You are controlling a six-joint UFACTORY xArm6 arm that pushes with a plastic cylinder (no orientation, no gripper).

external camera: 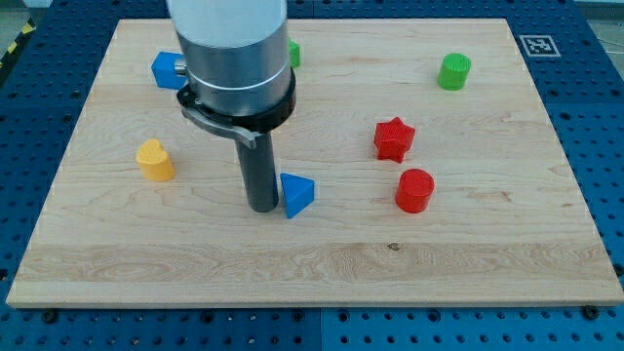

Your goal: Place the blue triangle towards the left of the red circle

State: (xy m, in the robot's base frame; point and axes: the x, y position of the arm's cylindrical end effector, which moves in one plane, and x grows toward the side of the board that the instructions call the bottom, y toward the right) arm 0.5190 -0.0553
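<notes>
My tip (261,208) stands upright, planted on the board.

So on the wooden board (322,263) there's a red star (394,138) sitting right of centre, and a green cylinder (454,71) up near the far right corner. Over by the left edge is a yellow block (154,160), rounded on top. Near the far left corner there's a blue block (167,69), partly hidden, and a green block (293,54) peeks out along the far edge, shape unclear.
</notes>
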